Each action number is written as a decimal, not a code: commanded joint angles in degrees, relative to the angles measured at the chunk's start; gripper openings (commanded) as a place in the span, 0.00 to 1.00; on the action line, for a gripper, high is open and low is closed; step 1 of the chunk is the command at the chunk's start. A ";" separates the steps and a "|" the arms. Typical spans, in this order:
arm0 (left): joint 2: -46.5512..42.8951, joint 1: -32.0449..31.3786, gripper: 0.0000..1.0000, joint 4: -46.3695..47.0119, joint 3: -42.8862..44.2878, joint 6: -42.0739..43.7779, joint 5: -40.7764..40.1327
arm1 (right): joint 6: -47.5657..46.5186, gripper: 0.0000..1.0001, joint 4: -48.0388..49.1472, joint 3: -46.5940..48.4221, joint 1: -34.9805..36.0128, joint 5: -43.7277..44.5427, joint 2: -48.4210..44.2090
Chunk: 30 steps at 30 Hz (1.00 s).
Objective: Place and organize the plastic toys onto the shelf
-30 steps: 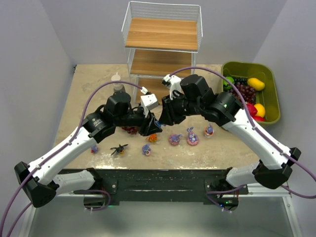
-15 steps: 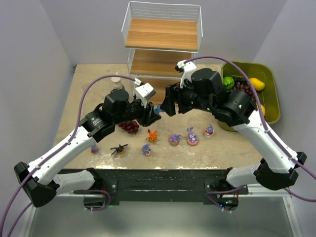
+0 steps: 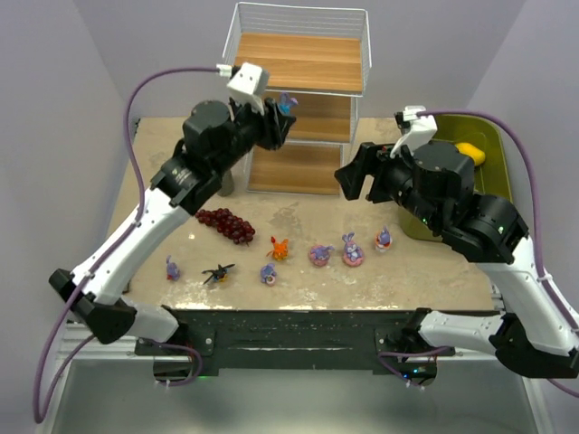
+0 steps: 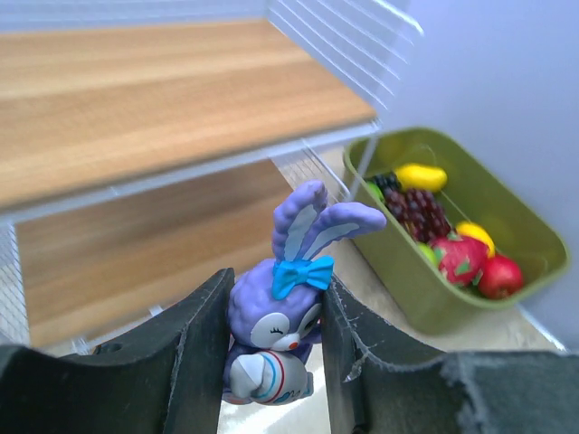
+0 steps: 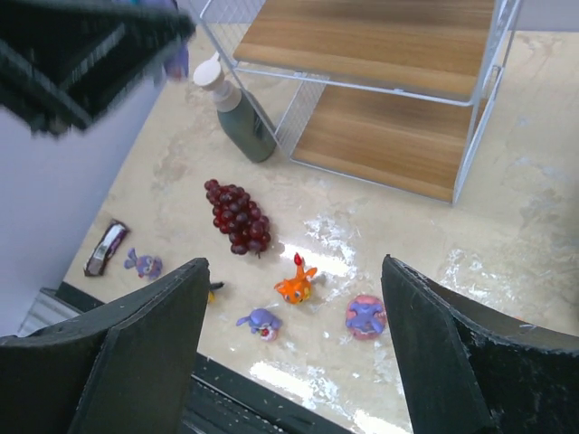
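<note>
My left gripper (image 3: 282, 116) is shut on a purple bunny toy with a blue bow (image 4: 280, 312), held high beside the shelf (image 3: 298, 61), level with its middle board. My right gripper (image 3: 355, 176) is open and empty, above the table right of the shelf. On the table lie an orange creature (image 3: 280, 247), a black bug (image 3: 217, 271), small purple bunnies (image 3: 171, 268) (image 3: 269, 274), and bunnies with pink rings (image 3: 320, 255) (image 3: 352, 252) (image 3: 384, 239). In the right wrist view the orange creature (image 5: 297, 282) lies between my fingers, far below.
A dark red grape bunch (image 3: 228, 223) lies behind the toys on the left. A grey-green bottle (image 5: 237, 116) stands left of the shelf's foot. An olive-green fruit bin (image 3: 485, 136) sits at the right, partly behind my right arm.
My left gripper rose from well above the table up to the shelf with the bunny in it. My right gripper drew away to the right and opened wide.
</note>
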 commanded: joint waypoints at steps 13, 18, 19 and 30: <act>13.52 6.81 0.00 10.61 18.98 3.45 -2.45 | 0.88 0.81 5.56 -8.47 -0.24 -0.54 -2.35; 16.32 8.12 0.00 10.89 20.98 5.30 -0.78 | 0.35 0.81 6.18 -9.09 -0.24 -0.37 -1.91; 16.77 8.30 0.00 10.62 21.61 6.00 0.00 | 0.17 0.81 6.27 -9.35 -0.24 -0.54 -1.91; 20.90 13.40 0.00 9.12 25.30 4.34 6.95 | 0.44 0.81 7.67 -11.55 -0.24 -0.37 -1.56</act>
